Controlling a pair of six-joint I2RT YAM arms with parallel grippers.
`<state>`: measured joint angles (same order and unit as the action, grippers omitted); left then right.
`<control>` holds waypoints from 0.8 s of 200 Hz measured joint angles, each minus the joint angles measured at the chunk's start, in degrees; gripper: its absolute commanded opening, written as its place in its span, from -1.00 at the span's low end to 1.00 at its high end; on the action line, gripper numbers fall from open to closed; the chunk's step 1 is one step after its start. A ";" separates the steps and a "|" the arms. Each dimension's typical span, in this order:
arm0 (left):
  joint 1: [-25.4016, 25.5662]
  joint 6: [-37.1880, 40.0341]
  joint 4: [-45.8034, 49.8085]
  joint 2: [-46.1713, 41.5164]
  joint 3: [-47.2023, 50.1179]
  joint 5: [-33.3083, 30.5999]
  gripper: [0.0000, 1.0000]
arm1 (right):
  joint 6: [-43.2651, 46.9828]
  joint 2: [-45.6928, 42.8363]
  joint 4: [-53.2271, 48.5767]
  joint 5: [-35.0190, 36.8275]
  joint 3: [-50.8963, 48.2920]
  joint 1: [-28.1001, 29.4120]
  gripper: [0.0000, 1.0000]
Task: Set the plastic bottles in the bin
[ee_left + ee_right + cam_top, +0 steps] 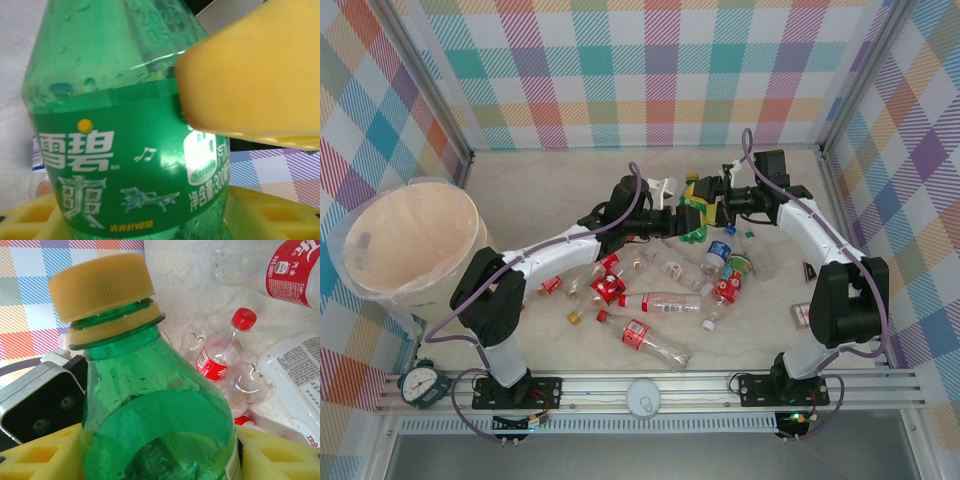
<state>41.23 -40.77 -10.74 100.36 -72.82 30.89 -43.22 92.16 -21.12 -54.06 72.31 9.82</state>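
A green plastic bottle (pixel 697 210) with a yellow cap (pixel 102 285) hangs above the table's middle, held from both sides. My left gripper (pixel 684 216) has its yellow pads (pixel 272 215) pressed on the labelled belly (pixel 125 165). From the right, my right gripper (pixel 712 206) grips it nearer the cap, its pads (pixel 280 455) flanking the body (pixel 160 405). Several clear bottles with red labels (pixel 655 340) lie scattered below, among them a blue-labelled one (pixel 720 250). The beige bin (pixel 420 240) stands at the far left.
A small red-and-white box (pixel 802 315) lies by the right arm's base. On the front rail sit a dial clock (pixel 420 382) and a white disc (pixel 643 397). Checkered walls close in the table's back and sides.
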 measured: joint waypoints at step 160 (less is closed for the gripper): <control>-2.16 13.97 33.40 -9.25 -14.29 -11.47 -0.24 | 12.57 -0.68 -18.82 8.55 15.52 -3.10 0.90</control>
<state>39.07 -26.81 22.65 91.11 -87.11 19.42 -30.65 91.48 -39.94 -45.52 87.83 6.72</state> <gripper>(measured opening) 0.567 0.951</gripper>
